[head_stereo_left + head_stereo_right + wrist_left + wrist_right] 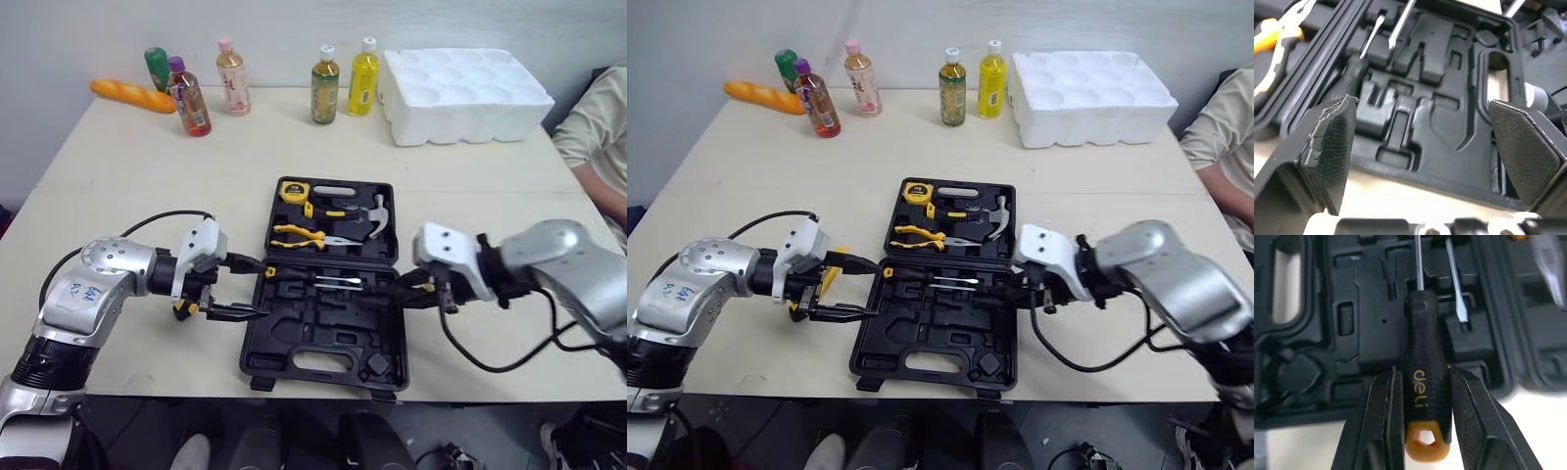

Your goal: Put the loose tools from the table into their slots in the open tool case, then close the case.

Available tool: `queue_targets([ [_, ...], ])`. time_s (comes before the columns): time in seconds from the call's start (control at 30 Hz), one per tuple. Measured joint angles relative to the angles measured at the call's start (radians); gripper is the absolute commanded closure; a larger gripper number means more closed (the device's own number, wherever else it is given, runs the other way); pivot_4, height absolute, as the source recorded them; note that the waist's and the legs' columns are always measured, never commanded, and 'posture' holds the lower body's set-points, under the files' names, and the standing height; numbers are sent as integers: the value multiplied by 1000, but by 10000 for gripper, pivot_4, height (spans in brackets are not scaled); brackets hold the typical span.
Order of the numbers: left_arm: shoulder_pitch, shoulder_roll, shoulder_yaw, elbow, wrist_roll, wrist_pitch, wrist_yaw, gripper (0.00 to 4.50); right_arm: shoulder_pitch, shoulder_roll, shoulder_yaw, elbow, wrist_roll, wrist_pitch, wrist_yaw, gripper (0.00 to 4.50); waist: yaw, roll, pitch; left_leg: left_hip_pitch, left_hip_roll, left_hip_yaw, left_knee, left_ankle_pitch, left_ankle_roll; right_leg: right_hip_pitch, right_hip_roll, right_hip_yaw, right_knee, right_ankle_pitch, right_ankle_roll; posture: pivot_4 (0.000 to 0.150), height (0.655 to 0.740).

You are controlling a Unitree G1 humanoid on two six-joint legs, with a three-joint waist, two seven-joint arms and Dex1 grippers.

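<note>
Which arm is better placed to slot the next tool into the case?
Right. The right gripper is shut on the screwdriver, shaft over the case; the left gripper is open and empty.

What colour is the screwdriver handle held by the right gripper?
The screwdriver is black with an orange end; clearest in the right wrist view.

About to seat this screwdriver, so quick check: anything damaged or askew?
One pad on the open left pincer has a cracked, peeling edge. The screwdriver sits straight in the right pincer; nothing else stands out.
</note>
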Motion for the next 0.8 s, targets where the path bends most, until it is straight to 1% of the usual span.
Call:
queue_targets([
  [0.07,0,5,7,-1,1,-2,1,0,-44,29,41,30,-35,-10,25,35908,0,0,0,-9,0,0,5,0,0,-10,0,0,8,0,0,1500,7400],
  [0.1,0,5,8,-1,1,-2,3,0,-59,41,57,44,-48,-15,36,35908,0,0,0,-11,0,0,6,0,0,-12,0,0,9,0,0,1500,7400],
  [0.37,0,-8,9,-1,5,-10,15,0,-117,112,110,93,-134,-19,74,35908,0,0,0,-10,0,0,7,0,0,-11,0,0,11,0,0,1500,7400],
  [0.67,-36,-38,1,26,17,-26,16,0,-115,149,105,93,-151,19,65,35908,-2,0,0,-9,0,1,8,0,0,-11,1,1,12,0,0,1500,7400],
  [0.73,-42,-44,-2,33,25,-30,17,0,-112,155,104,93,-150,28,62,25375,-4,0,0,-9,0,1,8,0,0,-11,1,1,13,0,0,1500,7400],
  [0.8,-46,-61,-3,32,26,-31,19,0,-98,155,104,91,-156,35,50,17616,-1,0,0,-9,0,1,8,0,0,-11,1,1,13,0,0,1500,7400],
])
